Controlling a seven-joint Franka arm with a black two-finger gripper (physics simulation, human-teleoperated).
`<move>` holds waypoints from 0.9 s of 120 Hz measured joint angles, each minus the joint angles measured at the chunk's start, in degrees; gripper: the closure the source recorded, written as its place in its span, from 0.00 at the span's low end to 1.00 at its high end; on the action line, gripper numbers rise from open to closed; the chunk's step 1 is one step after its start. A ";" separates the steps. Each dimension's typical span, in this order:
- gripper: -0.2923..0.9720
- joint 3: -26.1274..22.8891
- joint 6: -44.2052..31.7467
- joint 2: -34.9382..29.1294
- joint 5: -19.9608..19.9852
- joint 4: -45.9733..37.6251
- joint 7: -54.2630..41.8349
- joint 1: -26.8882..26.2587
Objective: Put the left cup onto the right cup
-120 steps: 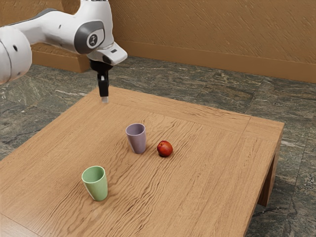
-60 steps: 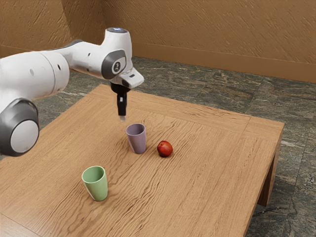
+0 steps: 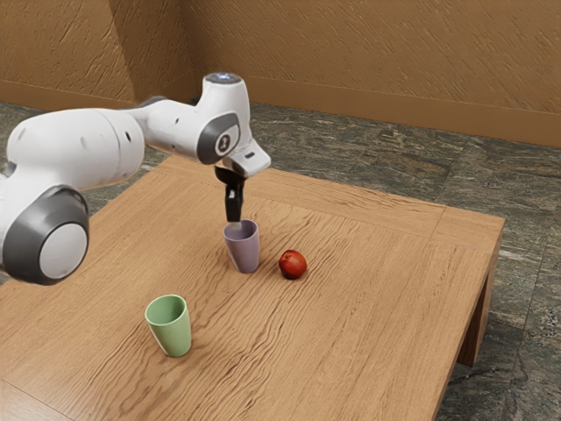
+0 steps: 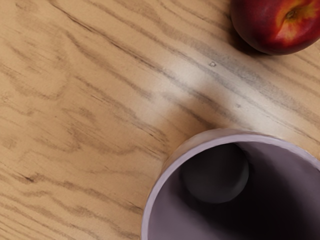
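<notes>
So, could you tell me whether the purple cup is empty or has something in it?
Empty: the wrist view looks into the purple cup and shows its bare bottom.

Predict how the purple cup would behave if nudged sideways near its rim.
The purple cup stands upright, tall and narrowing to its base, so it would probably tip. Its thin wall and empty inside suggest it is light. Tipped, its round side might roll.

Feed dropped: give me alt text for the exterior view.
The black gripper hangs just over the rim of an upright purple cup on a wooden table. A red apple sits beside it; a green cup stands nearer the camera.
</notes>
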State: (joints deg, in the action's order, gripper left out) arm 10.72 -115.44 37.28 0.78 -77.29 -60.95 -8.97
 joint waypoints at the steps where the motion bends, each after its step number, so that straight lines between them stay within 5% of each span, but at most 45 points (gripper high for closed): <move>1: 0.23 -0.01 -0.07 0.09 0.08 -0.04 -0.03 0.01; 49: 0.74 0.00 -1.62 1.53 2.53 -0.76 -0.81 -0.02; 108: 0.84 0.07 -1.19 -4.25 5.15 -4.95 0.02 0.08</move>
State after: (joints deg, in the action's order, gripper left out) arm 10.79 -116.62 33.04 5.92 -82.24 -60.93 -8.89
